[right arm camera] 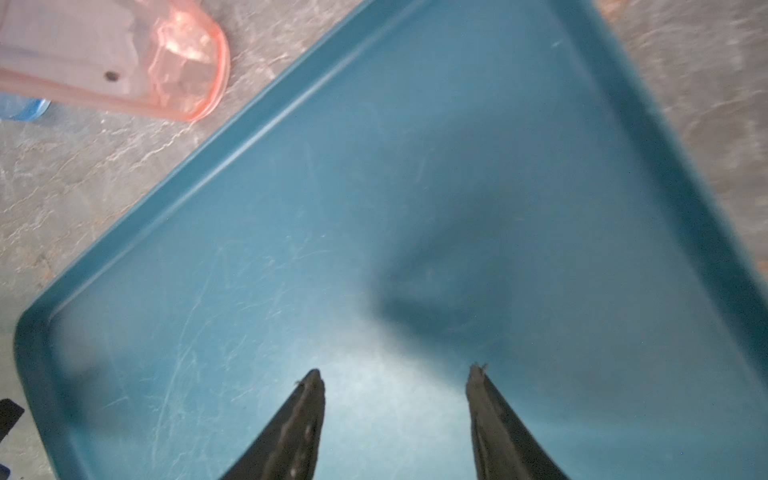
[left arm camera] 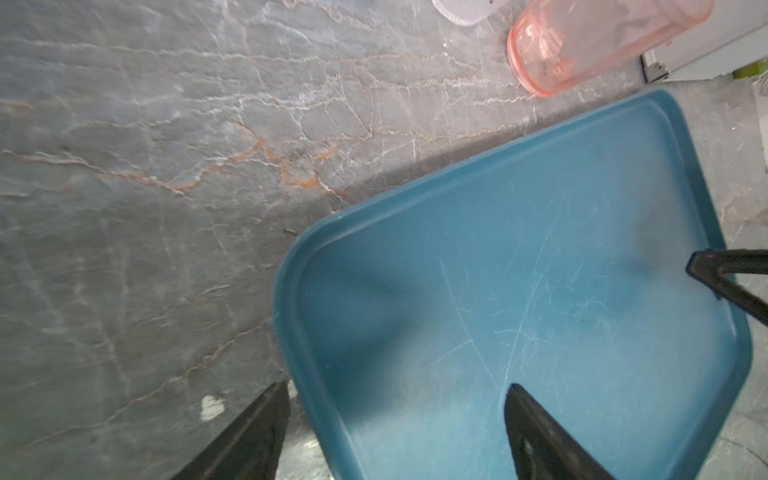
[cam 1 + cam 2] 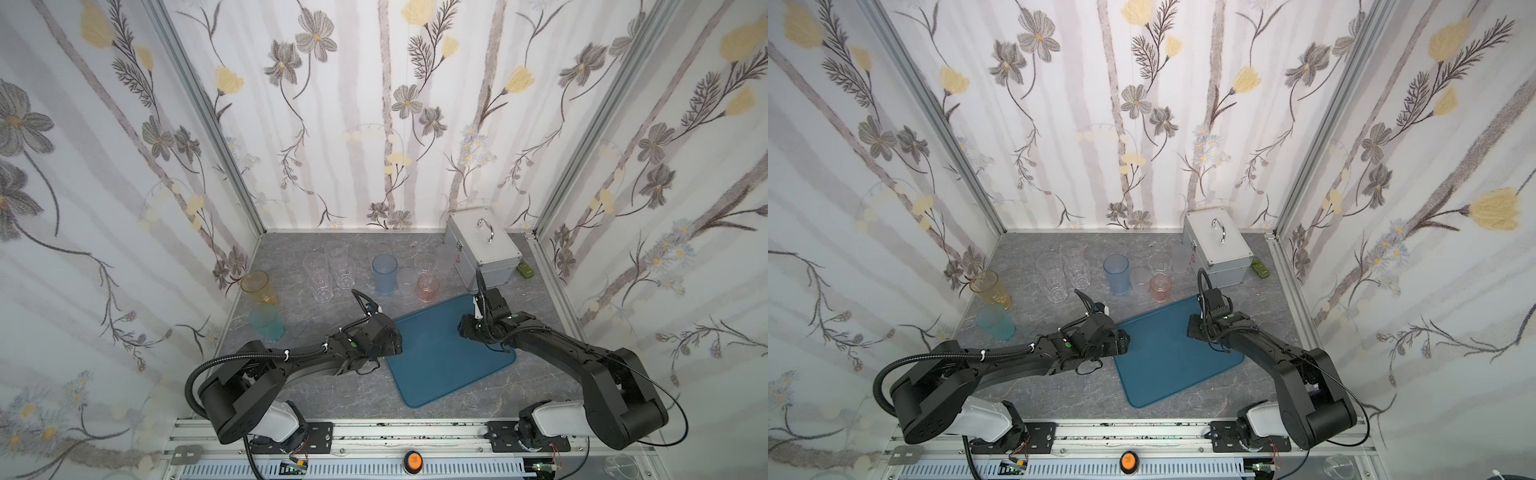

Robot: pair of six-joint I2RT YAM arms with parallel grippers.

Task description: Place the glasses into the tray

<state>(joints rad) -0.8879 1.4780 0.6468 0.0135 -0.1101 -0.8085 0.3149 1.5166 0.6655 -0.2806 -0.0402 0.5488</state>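
Amber glass (image 3: 257,286) and teal glass (image 3: 266,323) at the left wall, clear faceted glasses (image 3: 320,276), blue glass (image 3: 384,272), frosted glass (image 3: 406,281) and pink glass (image 3: 428,289) along the far side: all upright on the table (image 3: 332,395), none in the tray (image 3: 440,370), which lies right of centre. Your risks: the far glasses stand close-packed, so a finger entering for one may topple its neighbour, and both grippers crowd the tray and may clash. Left gripper (image 2: 398,388): jaws apart, empty, straddling the tray's left rim; right gripper (image 1: 395,372): jaws apart, empty, over the tray floor; the pink glass, just beyond the tray's far edge, stands nearest both.
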